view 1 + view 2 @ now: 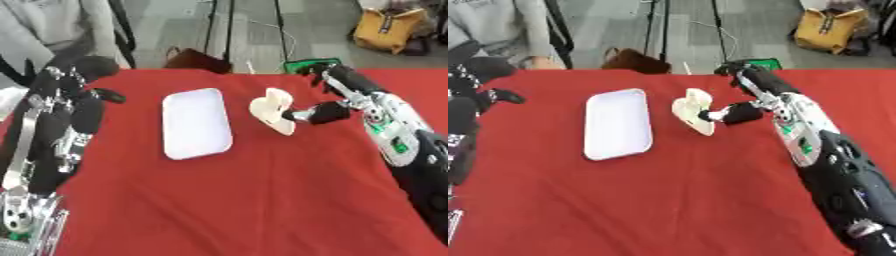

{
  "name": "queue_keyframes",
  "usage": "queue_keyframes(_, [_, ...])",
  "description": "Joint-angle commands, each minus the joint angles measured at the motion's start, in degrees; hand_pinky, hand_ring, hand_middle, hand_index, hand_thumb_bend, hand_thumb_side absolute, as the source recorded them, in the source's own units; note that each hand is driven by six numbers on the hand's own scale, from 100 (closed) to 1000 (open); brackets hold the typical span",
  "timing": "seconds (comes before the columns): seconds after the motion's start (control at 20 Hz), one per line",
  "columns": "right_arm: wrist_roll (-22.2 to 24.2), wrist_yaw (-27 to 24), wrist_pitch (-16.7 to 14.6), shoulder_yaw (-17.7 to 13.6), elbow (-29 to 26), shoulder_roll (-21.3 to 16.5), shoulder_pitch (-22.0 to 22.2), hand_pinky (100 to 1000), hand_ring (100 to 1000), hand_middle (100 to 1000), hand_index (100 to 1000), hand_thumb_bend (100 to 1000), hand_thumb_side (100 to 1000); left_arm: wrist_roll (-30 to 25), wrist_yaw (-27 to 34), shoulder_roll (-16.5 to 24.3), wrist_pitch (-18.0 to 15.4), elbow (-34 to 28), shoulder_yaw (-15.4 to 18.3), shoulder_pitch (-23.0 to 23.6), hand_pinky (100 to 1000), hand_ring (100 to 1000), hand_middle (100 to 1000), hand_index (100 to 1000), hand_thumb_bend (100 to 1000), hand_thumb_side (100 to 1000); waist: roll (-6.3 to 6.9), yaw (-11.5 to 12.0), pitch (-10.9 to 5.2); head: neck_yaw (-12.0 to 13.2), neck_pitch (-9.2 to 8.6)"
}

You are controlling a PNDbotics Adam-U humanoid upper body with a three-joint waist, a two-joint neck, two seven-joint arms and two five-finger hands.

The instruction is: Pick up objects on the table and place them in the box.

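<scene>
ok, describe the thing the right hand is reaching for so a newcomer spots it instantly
On the red tablecloth, find the white rectangular tray near the middle. Just to its right, the right hand reaches for a cream, rounded object. Unlike the flat white tray, it is small, lumpy and off-white.

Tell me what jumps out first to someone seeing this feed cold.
The right hand, reaching in from the right, is open at a cream-coloured object just right of the white tray at the middle of the red table. The left hand hangs raised at the left edge, holding nothing.
</scene>
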Motion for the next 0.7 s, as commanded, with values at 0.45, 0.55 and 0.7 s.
queue_keyframes(0.45, [-2.19, 1.32, 0.15, -1.96, 4.16, -0.21, -2.53, 543, 667, 781, 885, 654, 538, -0.99, 0.83, -0.02, -0.06, -1.23, -0.69, -1.19, 614, 798, 713, 914, 525, 602, 0.35, 1.68, -0.91, -0.57, -0.92])
queue_keyframes(0.55, [-2.47, 1.45, 0.45, -2.32, 5.29, -0.25, -2.82, 534, 656, 771, 875, 646, 537, -1.21, 0.97, -0.13, -0.09, -1.23, -0.9, -1.26, 614, 798, 713, 914, 524, 603, 0.45, 2.14, -0.84, -0.8, -1.01])
queue_keyframes(0.7, [-2.87, 1.51, 0.44, -2.59, 6.27, -0.22, -3.11, 528, 650, 766, 870, 643, 537, -1.37, 1.1, -0.2, -0.08, -1.23, -0.99, -1.28, 614, 798, 712, 914, 523, 605, 0.55, 2.42, -0.76, -0.97, -1.02])
